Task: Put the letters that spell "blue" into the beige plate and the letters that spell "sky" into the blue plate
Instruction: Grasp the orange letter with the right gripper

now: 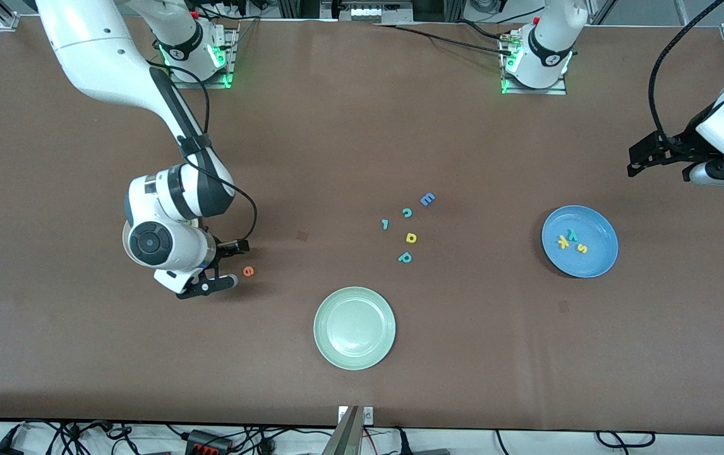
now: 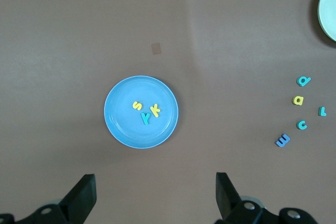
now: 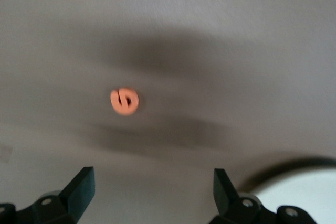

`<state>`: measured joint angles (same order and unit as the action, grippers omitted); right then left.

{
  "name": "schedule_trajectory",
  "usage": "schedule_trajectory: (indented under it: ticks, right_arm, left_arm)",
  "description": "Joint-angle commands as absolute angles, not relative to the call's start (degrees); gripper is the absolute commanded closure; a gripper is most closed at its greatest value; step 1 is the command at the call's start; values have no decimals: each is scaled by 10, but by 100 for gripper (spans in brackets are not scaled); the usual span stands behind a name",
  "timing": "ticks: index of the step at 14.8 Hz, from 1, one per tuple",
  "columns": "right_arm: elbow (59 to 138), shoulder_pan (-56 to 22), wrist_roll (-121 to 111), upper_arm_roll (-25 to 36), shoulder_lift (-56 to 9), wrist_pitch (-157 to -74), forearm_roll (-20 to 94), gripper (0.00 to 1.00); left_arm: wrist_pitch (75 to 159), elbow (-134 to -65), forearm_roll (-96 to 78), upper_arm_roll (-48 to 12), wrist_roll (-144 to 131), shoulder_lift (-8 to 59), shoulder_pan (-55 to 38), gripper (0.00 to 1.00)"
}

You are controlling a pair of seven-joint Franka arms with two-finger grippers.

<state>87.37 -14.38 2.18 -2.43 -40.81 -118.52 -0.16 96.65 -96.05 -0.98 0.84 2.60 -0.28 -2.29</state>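
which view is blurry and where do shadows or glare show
Right wrist view: soft, the orange e smeared, broad dark shadows across the table around it. Left wrist view: sharp, the blue plate and its letters crisp. Front view: even light, faint sheen on the pale green plate.

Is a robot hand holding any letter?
No. The right gripper is open beside the orange e on the table; the left gripper waits open.

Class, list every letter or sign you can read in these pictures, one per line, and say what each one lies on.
"s", "k", "y": foam letters in the blue plate.
"e": orange letter on the table, beside the open right gripper.
"m": blue letter on the table.
"c": teal letter on the table.
The other loose letters read differently from each view.
No brand names or numbers are readable.
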Motion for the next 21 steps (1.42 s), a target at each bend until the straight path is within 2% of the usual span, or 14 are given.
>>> schedule_trajectory:
  ticks: [1,3,7,10,21]
  right_arm:
    - [853,-152,29,-21,-438,-1208,3,0]
    - [853,-154,38,-21,-447,-1232,4,0]
    - [846,-170,91,-22,-454,-1239,5,21]
    - [845,-178,102,-22,-463,-1241,4,34]
    - [808,-184,99,-19,-489,-1245,2,40]
  left_arm:
    - [960,-959,-13,12,36,-11,-29,0]
    - [960,-959,-13,12,36,-11,-28,0]
    - [960,-959,-13,12,36,-11,-28,0]
    - [955,-959,-13,12,35,-11,-28,0]
    - [954,-959,-13,12,36,-11,-28,0]
